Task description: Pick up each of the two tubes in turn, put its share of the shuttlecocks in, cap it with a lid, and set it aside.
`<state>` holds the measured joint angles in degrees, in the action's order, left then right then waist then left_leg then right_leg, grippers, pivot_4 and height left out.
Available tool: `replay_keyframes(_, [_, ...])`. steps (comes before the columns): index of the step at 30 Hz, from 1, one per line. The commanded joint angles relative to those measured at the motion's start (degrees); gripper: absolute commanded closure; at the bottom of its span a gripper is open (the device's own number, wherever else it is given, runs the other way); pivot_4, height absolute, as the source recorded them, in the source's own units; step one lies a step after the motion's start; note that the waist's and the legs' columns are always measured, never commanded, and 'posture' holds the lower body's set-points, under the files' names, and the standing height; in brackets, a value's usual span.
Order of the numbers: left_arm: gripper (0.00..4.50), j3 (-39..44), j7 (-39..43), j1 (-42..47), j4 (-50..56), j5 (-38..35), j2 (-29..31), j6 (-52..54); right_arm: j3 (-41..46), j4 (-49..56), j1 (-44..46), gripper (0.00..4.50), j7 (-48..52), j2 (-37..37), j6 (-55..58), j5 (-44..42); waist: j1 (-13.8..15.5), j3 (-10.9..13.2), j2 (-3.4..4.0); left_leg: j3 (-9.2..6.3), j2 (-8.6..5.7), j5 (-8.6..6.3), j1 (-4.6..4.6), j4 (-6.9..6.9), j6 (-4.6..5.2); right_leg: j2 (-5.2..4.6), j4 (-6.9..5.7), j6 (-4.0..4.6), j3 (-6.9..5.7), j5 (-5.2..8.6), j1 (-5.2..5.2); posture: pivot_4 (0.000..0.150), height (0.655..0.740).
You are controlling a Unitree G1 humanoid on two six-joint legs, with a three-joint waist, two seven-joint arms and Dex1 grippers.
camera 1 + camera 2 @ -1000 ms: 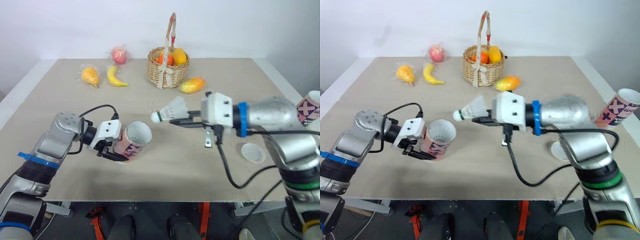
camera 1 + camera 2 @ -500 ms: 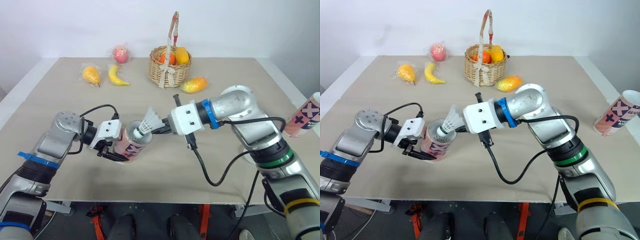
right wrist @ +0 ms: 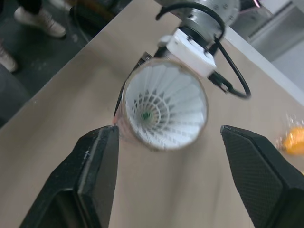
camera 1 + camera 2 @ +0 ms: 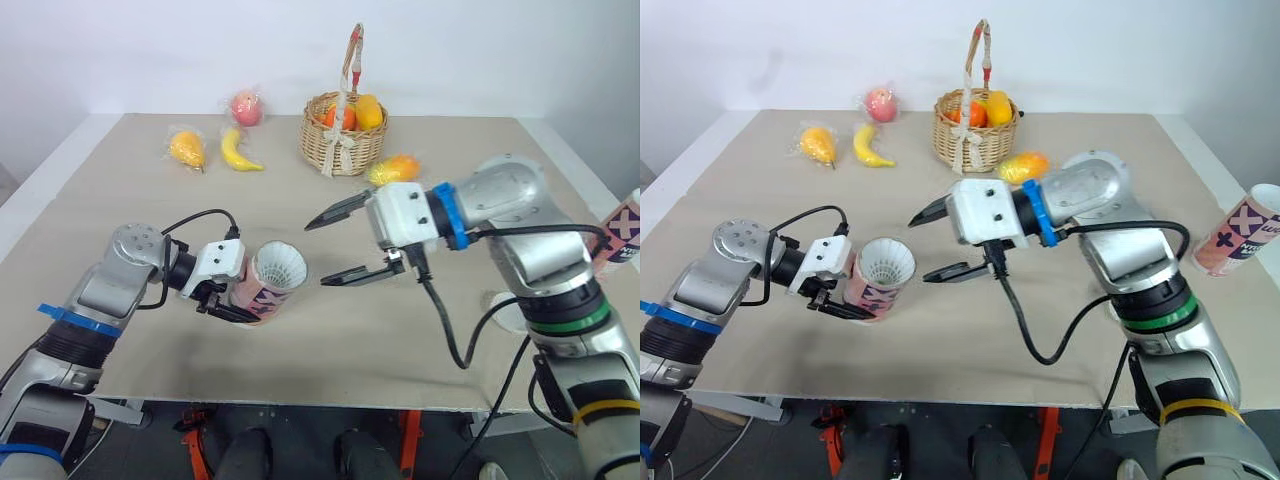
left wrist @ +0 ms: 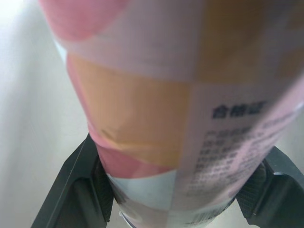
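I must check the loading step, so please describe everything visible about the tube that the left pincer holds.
The tube looks like cardboard, printed in pink, orange and white patches with small dark text. It has no lid. It is tilted, its open mouth turned toward the open right pincer, and it is clamped near its base by the left pincer. A white shuttlecock sits inside, feathers toward the mouth.

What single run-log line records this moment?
left gripper: shut on tube | right gripper: open, facing tube mouth | shuttlecock: inside tube | second tube: at robot's far right
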<state>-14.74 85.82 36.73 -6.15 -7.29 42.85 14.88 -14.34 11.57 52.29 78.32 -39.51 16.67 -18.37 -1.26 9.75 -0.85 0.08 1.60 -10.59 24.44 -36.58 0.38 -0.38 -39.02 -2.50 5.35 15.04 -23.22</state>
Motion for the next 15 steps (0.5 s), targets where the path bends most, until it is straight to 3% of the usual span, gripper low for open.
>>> replay_keyframes(1, [1.6,-2.6,0.1,-0.6,-1.0,0.7,-1.2,-0.2,5.5,2.5,0.1,0.72,-6.0,0.7,3.9,-2.5,0.0,0.0,0.0,-0.02,0.01,0.0,0.0,0.0,0.0,0.01,0.0,0.0,-0.02,0.0,0.0,0.15,0.74])
replay_keyframes(3, [1.6,-2.5,0.1,-0.6,-1.1,0.7,-1.3,-0.3,6.8,2.7,-0.5,0.72,-8.4,1.2,5.8,-3.2,0.0,0.0,0.0,-0.03,0.01,0.01,0.0,0.0,-0.01,0.0,0.0,-0.03,-0.05,0.01,0.01,0.15,0.74])
replay_keyframes(4, [1.6,-2.5,0.2,-0.6,-1.1,0.8,-1.3,-0.4,6.9,3.1,-0.8,0.93,-8.7,1.2,6.9,-3.7,0.1,0.0,0.0,-0.05,0.0,0.02,0.01,0.0,-0.03,-0.01,0.0,-0.04,-0.05,0.01,0.02,0.15,0.74])
replay_keyframes(6, [1.6,-2.6,0.3,-0.6,-1.4,1.0,-1.3,-0.7,7.0,3.8,-1.2,1.49,-9.0,1.2,9.0,-5.2,0.1,0.0,0.0,-0.04,-0.04,0.03,0.01,-0.01,-0.04,-0.05,0.0,-0.04,-0.04,0.01,0.03,0.15,0.74])
replay_keyframes(10, [1.6,-2.8,0.7,0.2,-2.4,1.3,-1.5,-1.2,2.7,4.3,-1.6,3.44,-6.2,0.4,8.3,-3.3,0.1,0.0,0.0,-0.03,-0.07,0.02,0.04,-0.01,-0.03,-0.06,0.01,-0.05,0.01,0.01,0.02,0.15,0.74])
replay_keyframes(12, [1.6,-2.9,0.8,0.7,-2.9,1.5,-1.8,-1.4,0.1,1.4,0.7,3.93,-5.5,1.5,6.5,-1.0,0.1,0.0,0.01,-0.03,-0.07,0.02,0.03,-0.01,-0.03,-0.04,0.01,-0.24,0.01,0.12,0.02,0.15,0.74])
replay_keyframes(13, [1.6,-2.9,0.9,0.9,-3.1,1.5,-1.9,-1.5,-1.3,-0.3,2.3,4.41,-4.6,2.3,5.4,0.0,0.1,0.0,0.02,-0.03,-0.06,0.02,0.03,-0.01,-0.03,-0.03,0.01,-0.3,-0.01,0.14,0.0,0.15,0.74])
replay_keyframes(15, [1.6,-2.8,1.0,1.1,-3.3,1.7,-1.9,-1.7,-5.0,-4.6,6.4,4.41,-2.2,4.5,2.5,2.8,0.0,0.0,0.06,0.0,-0.07,0.04,0.03,-0.03,-0.04,-0.02,0.01,-0.24,-0.03,0.11,-0.02,0.15,0.74])
